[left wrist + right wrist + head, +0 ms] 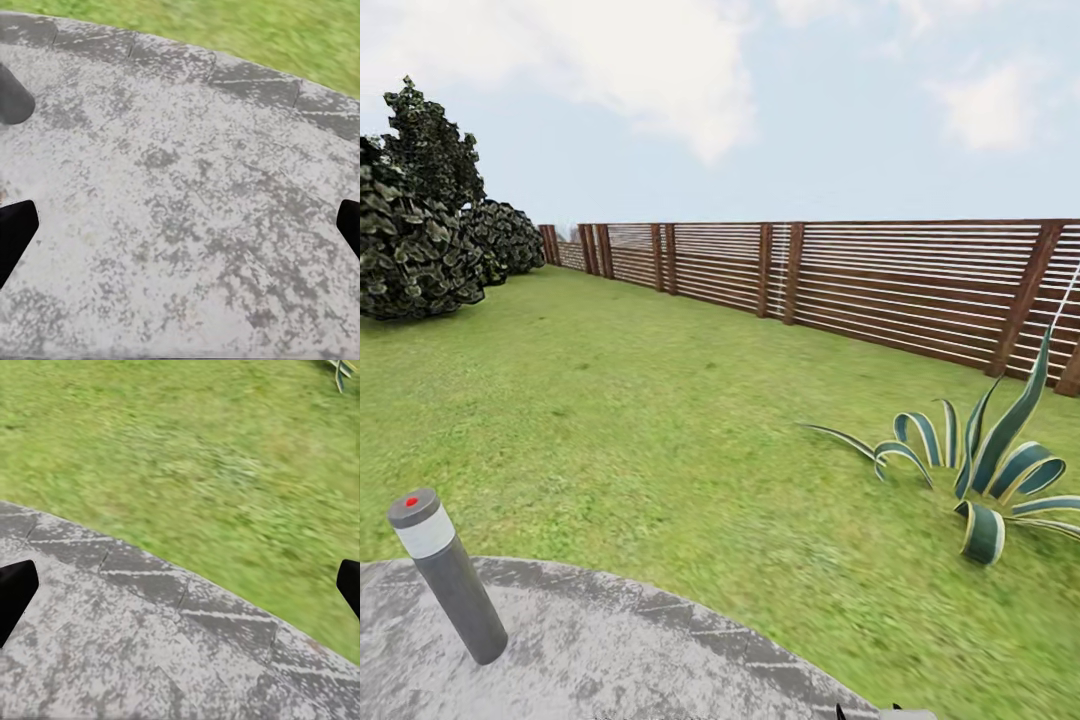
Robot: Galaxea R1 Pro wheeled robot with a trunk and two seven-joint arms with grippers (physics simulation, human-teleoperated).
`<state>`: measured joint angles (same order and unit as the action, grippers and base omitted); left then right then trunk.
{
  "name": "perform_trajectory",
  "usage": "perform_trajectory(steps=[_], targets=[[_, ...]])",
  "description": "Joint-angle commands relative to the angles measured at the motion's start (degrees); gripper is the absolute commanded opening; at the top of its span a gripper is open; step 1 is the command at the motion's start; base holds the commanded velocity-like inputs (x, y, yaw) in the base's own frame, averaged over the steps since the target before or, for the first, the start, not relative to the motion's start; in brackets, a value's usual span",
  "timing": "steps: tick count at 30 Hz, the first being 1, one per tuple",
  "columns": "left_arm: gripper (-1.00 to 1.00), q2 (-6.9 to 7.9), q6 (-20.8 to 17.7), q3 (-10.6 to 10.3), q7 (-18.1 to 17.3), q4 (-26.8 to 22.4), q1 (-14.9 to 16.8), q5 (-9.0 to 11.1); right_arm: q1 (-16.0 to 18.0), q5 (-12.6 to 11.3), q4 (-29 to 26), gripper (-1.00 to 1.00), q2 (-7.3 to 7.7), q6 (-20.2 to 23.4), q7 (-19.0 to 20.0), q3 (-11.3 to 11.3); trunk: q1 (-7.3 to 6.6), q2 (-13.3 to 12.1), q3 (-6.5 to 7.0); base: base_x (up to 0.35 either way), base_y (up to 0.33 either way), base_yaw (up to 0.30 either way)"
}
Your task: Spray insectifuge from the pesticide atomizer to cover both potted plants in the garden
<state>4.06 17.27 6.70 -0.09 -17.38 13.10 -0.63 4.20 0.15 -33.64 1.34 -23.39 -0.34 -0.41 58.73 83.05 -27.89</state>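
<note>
Open lawn (660, 420) ahead; bollard lamp (448, 575) on patio (620, 650) left, agave (985, 465) right, fence (860, 280) behind, bushes (420, 220) far left.

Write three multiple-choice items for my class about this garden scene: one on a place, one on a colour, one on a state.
1. Where does the tall grey bollard lamp with the white band stand?
A. On the round grey paved patio
B. Against the brown slatted wooden fence
C. Among the dark leafy bushes

2. What colour is the dot on the lamp's top?
A. Blue
B. Red
C. Yellow

3. How are the left claw and right claw?
A. Both shut on something
B. One shut
C. Both open, holding nothing

Answers: 1 A, the lamp's base rests on paving in the head view. 2 B, the dot on its cap is red. 3 C, each wrist view shows the fingertips wide apart with bare ground between them.
</note>
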Motion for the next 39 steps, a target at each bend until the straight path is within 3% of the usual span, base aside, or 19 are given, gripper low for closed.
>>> perform_trajectory(steps=[1, 12, 18, 39], targets=[[1.00, -0.01, 0.2, 0.1, 0.0, 0.1, 0.1, -0.1, 0.0, 0.0, 0.0, 1.00, -0.04, -0.2, 0.0, 0.0, 0.00, 0.0, -0.13, 0.000, 0.000, 0.203], [1.00, 0.65, 0.3, 0.3, 0.1, -0.4, 0.1, 0.1, 0.0, 0.0, 2.1, 1.00, -0.44, -0.2, -0.1, 0.0, 0.00, 0.0, -0.88, 0.000, 0.000, 0.203], [1.00, 1.01, 2.7, 0.3, 0.2, 0.0, 0.1, 0.4, 0.0, -0.1, 3.1, 1.00, -0.46, -0.2, -0.3, 0.1, 0.00, 0.0, -1.29, -0.010, 0.000, 0.204], [1.00, 1.01, 3.4, 0.4, 0.2, 0.1, 0.2, 0.5, 0.0, -0.1, 3.3, 1.00, -0.58, -0.2, -1.9, 0.2, 0.00, 0.0, -1.74, -0.225, -0.058, 0.259]])
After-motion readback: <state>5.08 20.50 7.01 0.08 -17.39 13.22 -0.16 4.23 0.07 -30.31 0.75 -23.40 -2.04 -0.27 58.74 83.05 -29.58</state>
